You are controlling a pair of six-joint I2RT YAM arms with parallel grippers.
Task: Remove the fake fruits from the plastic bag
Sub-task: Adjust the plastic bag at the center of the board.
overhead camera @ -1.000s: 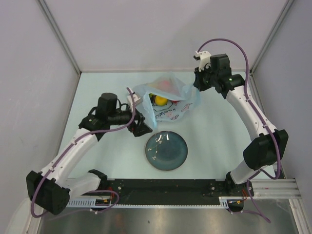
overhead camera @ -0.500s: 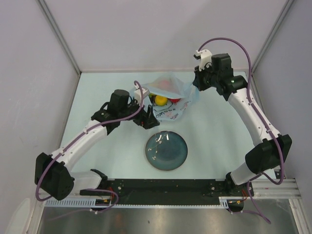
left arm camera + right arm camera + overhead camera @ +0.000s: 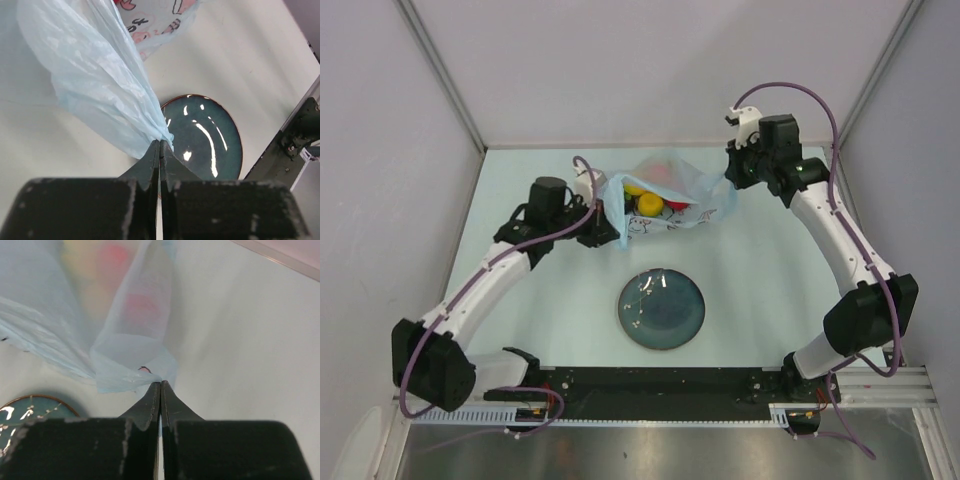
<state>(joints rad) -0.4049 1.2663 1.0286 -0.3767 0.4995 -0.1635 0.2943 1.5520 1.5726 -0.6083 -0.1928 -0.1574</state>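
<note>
- Left gripper is pinched tight on a gathered fold at the left edge of the bag; right gripper is clamped the same way on the bag's right corner.
- The bag spans the gap between the two arms at the far side of the table, beyond the plate; the fruits sit inside it, near its middle; none is out yet.
- Step in hand, as I judge it: raise and spread the bag by both holds so the fruits can spill; draw the holds apart evenly, so the film opens rather than twists; tip slowly toward the plate side, since thin film may slip from a pinch or tear, and loose fruits will roll.
- Only the top view gives the layout: both arms, the bag between them, yellow and red fruits showing through the film; where the bag's mouth lies I cannot tell.
- Only the wrist views prove the grips: fingers together with film caught between them; the left wrist also shows the printed panel and the plate beneath; the right wrist shows the fruits merely as blurred yellow and red patches.
</note>
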